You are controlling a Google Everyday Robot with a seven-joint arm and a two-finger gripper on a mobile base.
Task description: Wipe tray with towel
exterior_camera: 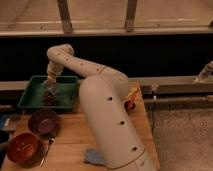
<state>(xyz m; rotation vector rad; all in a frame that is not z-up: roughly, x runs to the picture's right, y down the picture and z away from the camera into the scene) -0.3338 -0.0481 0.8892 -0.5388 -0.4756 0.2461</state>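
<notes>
Grip state: cannot tell; gripper (50, 86) hangs low inside the green tray (69, 92), left of centre frame, above a brown clump (49, 98). Blue-grey cloth (94, 156), probably the towel, lies at bottom centre. Judgement: wiping needs cloth pressed flat, strokes rim to rim.

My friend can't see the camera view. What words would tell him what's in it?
A white robot arm reaches across a wooden table, its end effector over the green tray beside a dark clump. A purple bowl, a red-orange bowl and a blue-grey cloth sit nearer the front.
</notes>
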